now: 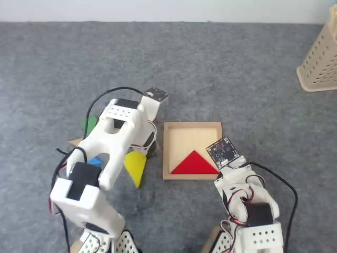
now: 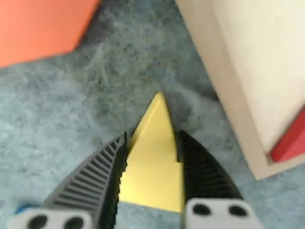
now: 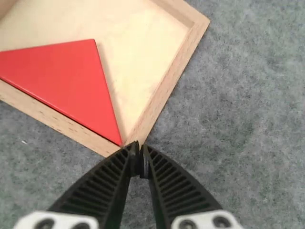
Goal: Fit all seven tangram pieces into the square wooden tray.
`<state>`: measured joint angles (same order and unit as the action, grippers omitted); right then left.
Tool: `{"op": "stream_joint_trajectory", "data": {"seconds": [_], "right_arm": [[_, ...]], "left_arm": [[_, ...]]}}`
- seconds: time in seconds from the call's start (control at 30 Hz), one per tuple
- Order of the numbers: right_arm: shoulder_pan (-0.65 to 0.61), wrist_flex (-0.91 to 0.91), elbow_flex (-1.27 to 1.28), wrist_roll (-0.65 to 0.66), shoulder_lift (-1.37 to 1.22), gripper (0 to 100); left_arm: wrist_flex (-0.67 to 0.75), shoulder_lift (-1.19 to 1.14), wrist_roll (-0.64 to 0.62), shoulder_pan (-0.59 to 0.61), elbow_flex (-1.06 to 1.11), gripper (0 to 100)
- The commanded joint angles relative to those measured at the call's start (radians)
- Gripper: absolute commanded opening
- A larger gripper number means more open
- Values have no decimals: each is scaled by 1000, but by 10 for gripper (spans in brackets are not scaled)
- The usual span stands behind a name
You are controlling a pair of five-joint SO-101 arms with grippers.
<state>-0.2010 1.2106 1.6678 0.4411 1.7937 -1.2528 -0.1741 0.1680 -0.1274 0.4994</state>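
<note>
The left gripper (image 2: 151, 135) has its two ribbed jaws pressed against the opposite slanted edges of the yellow triangle (image 2: 153, 162), grasping it with the sharp tip pointing forward out of the jaws. That hold probably leaves the tip free to lead into a corner. Whether the piece is clear of the grey felt mat (image 2: 119, 86) cannot be told. Just beyond the tip is the wooden tray (image 2: 224, 90), and a sliver of the red triangle (image 2: 290, 143) shows inside its rim. An orange piece (image 2: 38, 28) lies farther off on the mat. The right gripper (image 3: 139, 153) is clenched on nothing, its tips meeting just outside one corner of the tray. It is likely parked there to stay out of the way, or to brace the frame against sliding. From above, the red triangle sits against the tray's near rim with its apex toward the middle, so most of the floor is bare. The yellow triangle is just beside the tray's left wall. A green piece (image 1: 89, 125) and a blue piece (image 1: 95, 161) peek out from under the left arm. With one piece seated, the job looks barely begun.
</note>
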Motion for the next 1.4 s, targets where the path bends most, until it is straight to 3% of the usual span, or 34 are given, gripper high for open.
{"op": "stream_joint_trajectory", "data": {"seconds": [0.0, 0.1, 0.3, 0.47, 0.57, 0.73, 1.07, 1.37], "right_arm": [[-2, 7, 15, 11, 22, 8], [-2, 7, 15, 11, 22, 8], [-2, 7, 15, 11, 22, 8], [-2, 7, 15, 11, 22, 8], [-2, 7, 15, 11, 22, 8], [-2, 7, 15, 11, 22, 8], [-2, 7, 15, 11, 22, 8], [-2, 7, 15, 11, 22, 8]], "left_arm": [[-77, 123, 29, -15, 2, 83], [-118, 261, 35, -8, 2, 86], [-152, 606, 64, 110, 142, 208], [-35, 839, 209, 180, 403, 214], [49, 910, 196, 180, 539, 214], [101, 853, 127, 196, 565, 219], [89, 348, 147, 232, 354, 339], [97, 269, 144, 232, 338, 338]]}}
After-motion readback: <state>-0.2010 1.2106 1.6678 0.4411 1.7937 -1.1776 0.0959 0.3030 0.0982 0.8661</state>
